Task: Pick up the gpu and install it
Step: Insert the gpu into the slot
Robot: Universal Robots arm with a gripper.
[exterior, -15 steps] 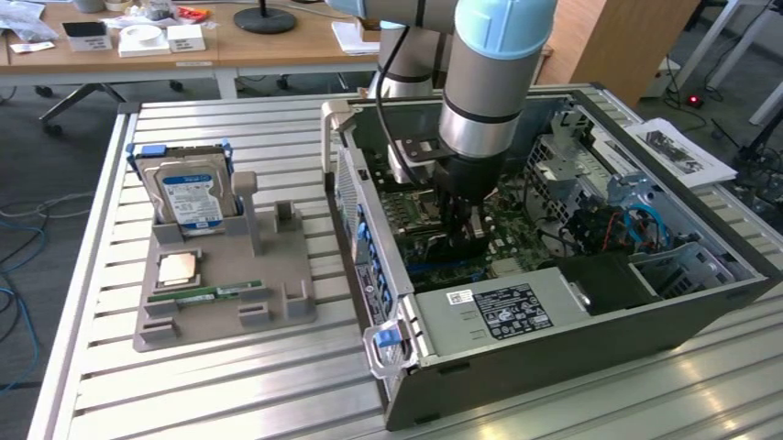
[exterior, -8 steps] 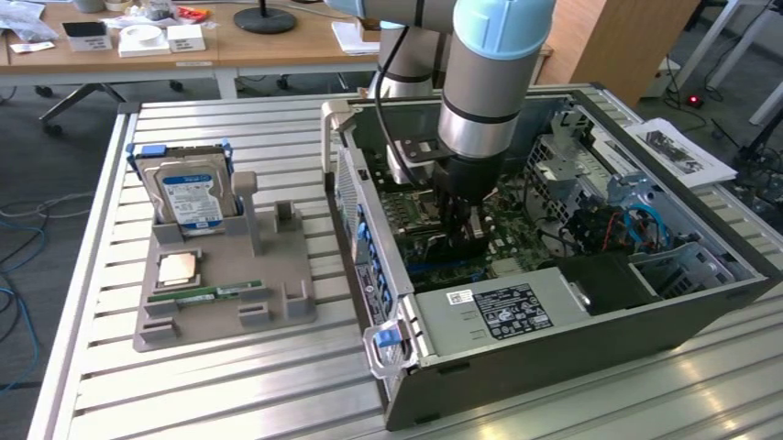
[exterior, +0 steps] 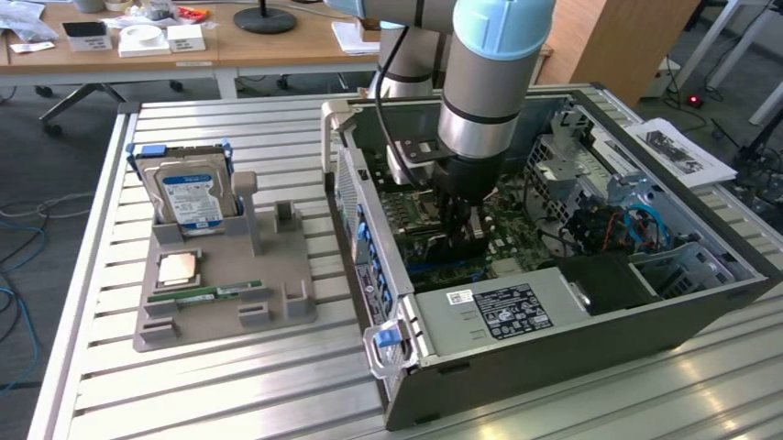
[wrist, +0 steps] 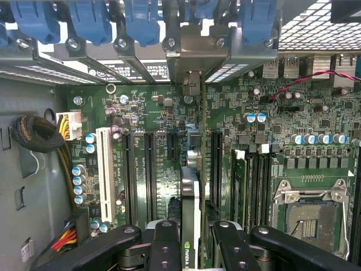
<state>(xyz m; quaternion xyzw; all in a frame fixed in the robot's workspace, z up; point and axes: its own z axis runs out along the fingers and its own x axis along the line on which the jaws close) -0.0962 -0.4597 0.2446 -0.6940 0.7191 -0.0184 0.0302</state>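
Standing on edge between the fingers, the gpu (wrist: 190, 217) is being pinched by the gripper (wrist: 190, 248), its silver bracket (wrist: 197, 56) reaching up to the case's rear slot openings beneath the blue clips (wrist: 141, 22). The card is running along the motherboard (wrist: 282, 164) between the black expansion slots (wrist: 150, 169), with the white slot (wrist: 103, 172) further off to one side and the open CPU socket (wrist: 307, 217) on the other. Whether the card is fully seated is not clear.

In the exterior view the gripper (exterior: 459, 225) is reaching down inside the open case (exterior: 538, 275), which is lying on the slatted table (exterior: 245, 403) toward the exterior view's right. Beside the case, toward the exterior view's left, a grey tray (exterior: 288, 312) is carrying an upright hard drive (exterior: 190, 192), a CPU (exterior: 180, 269) and a RAM stick (exterior: 205, 294).
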